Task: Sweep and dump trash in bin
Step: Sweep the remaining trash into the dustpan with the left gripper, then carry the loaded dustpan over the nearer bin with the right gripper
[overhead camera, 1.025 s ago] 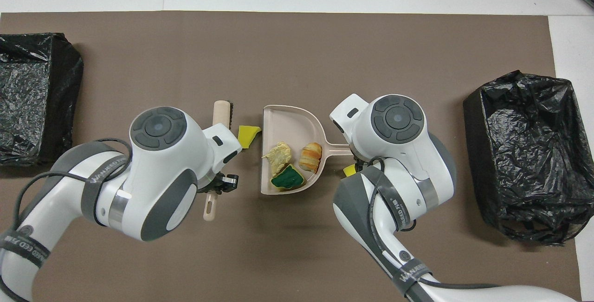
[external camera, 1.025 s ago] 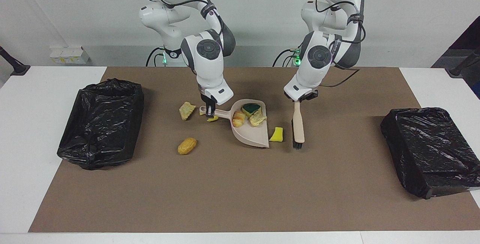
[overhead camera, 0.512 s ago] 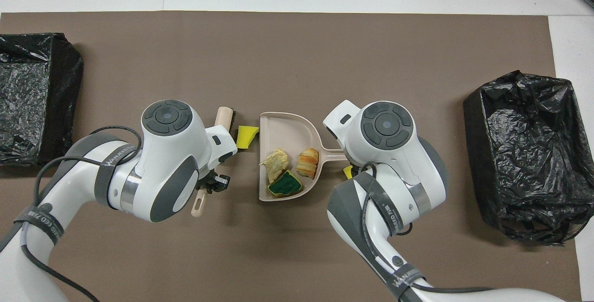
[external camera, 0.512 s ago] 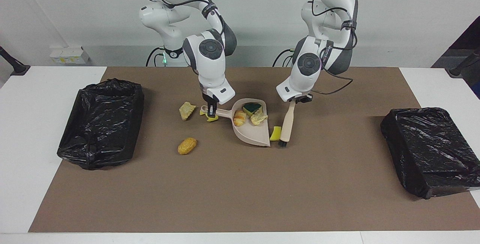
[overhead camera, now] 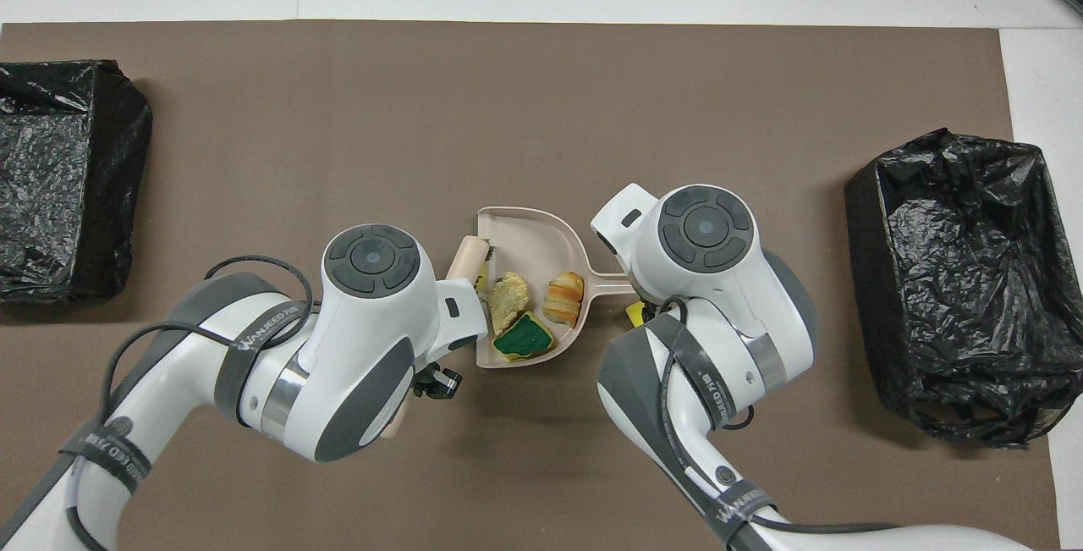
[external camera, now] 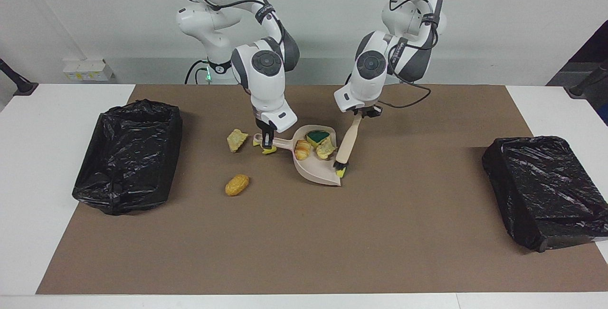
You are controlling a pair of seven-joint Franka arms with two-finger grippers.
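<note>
- Left gripper clamps the brush, bristles at the dustpan mouth, frame centre
- Right gripper grips the dustpan handle
- Trash: three pieces in the pan, others lower left of it

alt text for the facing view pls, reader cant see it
The left gripper holds a brush sweeping a yellow sponge piece into a beige dustpan, which the right gripper steadies by its handle. Three scraps lie loose nearby; black-lined bins sit at both table ends.
</note>
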